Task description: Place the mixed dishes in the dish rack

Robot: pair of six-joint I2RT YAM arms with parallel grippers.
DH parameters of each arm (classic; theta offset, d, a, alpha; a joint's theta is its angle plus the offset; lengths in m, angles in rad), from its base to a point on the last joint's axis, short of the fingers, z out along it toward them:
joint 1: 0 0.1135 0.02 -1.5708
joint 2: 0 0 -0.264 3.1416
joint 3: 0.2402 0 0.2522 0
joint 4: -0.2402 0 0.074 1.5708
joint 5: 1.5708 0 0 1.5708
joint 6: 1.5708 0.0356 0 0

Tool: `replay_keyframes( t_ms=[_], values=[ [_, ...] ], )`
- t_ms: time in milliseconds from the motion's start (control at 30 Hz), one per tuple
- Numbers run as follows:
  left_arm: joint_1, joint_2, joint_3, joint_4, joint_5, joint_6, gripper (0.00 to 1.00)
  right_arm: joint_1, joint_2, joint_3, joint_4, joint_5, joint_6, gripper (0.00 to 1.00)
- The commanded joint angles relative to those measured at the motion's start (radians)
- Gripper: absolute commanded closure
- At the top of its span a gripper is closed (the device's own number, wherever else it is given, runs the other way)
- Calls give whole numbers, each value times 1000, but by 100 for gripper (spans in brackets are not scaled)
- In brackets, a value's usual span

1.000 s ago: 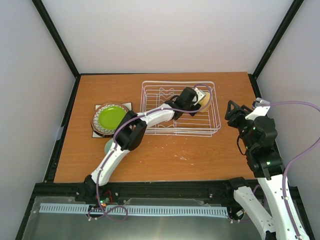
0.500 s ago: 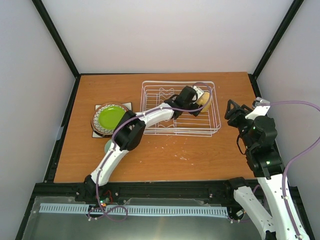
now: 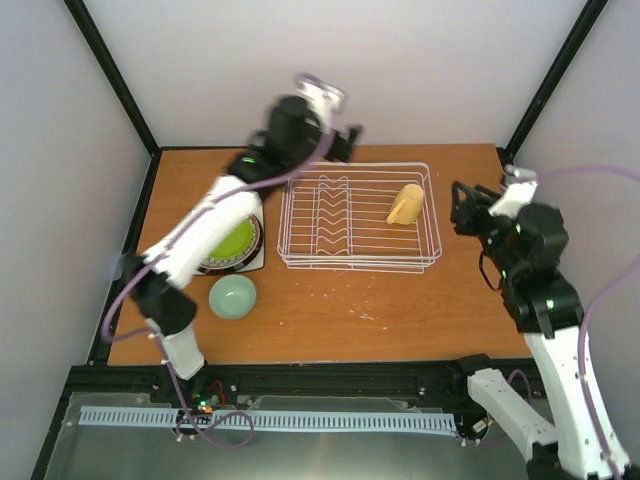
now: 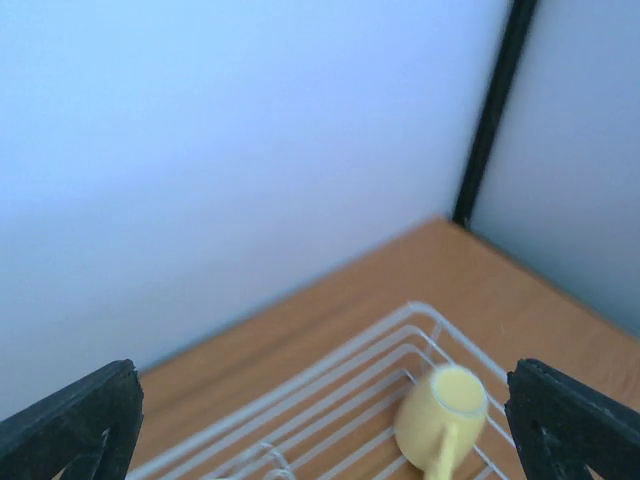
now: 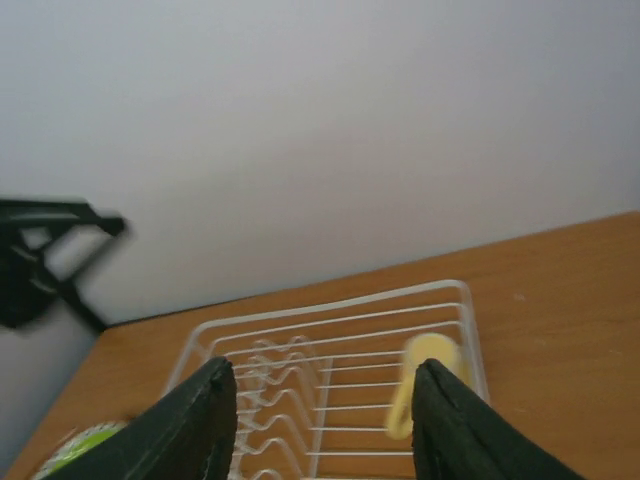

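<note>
Mug point(image 3: 405, 203) seemingly sideways, diagonal in rack point(image 3: 335, 215)

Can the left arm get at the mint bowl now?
Probably yes: the pale mint bowl sits uncovered on the table, and the left tool is open and empty, though raised high and far from it.

Orange-brown wooden table point(image 3: 400, 300), faint white flecks near its middle. Directly on it: white wire dish rack point(image 3: 358, 216) far, right of centre. White square plate point(image 3: 255, 262) sits at left, just beside the rack, only its near corner showing; pale mint bowl point(image 3: 232, 296) just nearer.
</note>
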Motion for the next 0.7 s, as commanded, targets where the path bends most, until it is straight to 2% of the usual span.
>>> replay_keyframes(
  t_ms=[0, 100, 167, 333, 467, 667],
  values=[
    [202, -264, 30, -244, 155, -51, 2, 101, 225, 141, -99, -228, -82, 53],
    [257, -392, 10, -426, 101, 0, 14, 370, 346, 204, -153, -36, -132, 51],
    [259, -456, -25, -533, 70, 8, 21, 474, 449, 258, -196, -50, -134, 50],
    [262, -567, -196, -684, 67, 11, 24, 708, 668, 372, -325, -66, -131, 50],
    [271, -653, -340, -737, 24, -35, 23, 808, 714, 351, -364, -107, -86, 50],
    [293, -766, -409, -770, -210, -215, 16, 950, 804, 335, -410, -81, -44, 50]
  ],
)
